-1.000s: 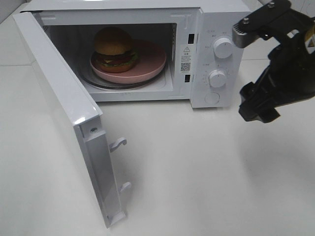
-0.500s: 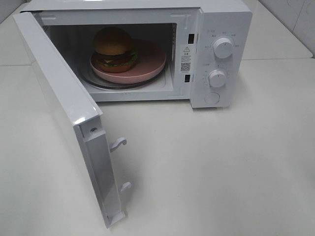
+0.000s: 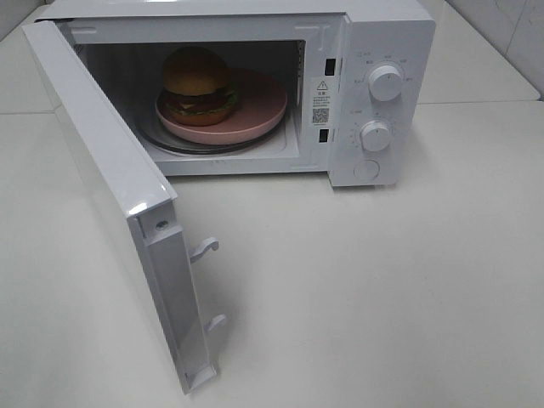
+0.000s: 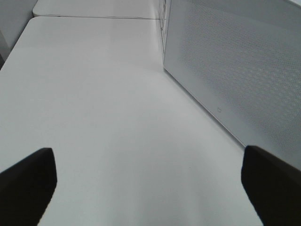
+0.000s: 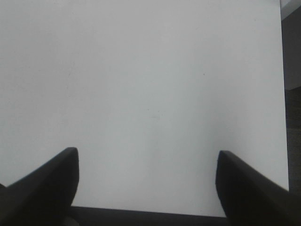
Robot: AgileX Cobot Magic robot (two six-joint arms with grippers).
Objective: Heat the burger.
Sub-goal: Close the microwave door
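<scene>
The burger [image 3: 197,83], with a glossy brown bun, dark patty and green lettuce, sits on a pink plate [image 3: 259,109] inside the white microwave [image 3: 378,51]. The microwave's door [image 3: 119,187] stands swung wide open toward the front left. Neither arm shows in the exterior view. My left gripper [image 4: 148,183] is open over the bare white table, beside the door's perforated outer face [image 4: 235,75]. My right gripper [image 5: 146,181] is open too, over bare white table, with nothing between its fingers.
Two round knobs [image 3: 386,83] and a round button sit on the microwave's right panel. White table [image 3: 357,289] stretches in front and to the right. The table's edge [image 5: 286,94] shows in the right wrist view.
The right arm, which stood at the right of the microwave a second ago, has left the exterior view. The burger, plate and door have not moved.
</scene>
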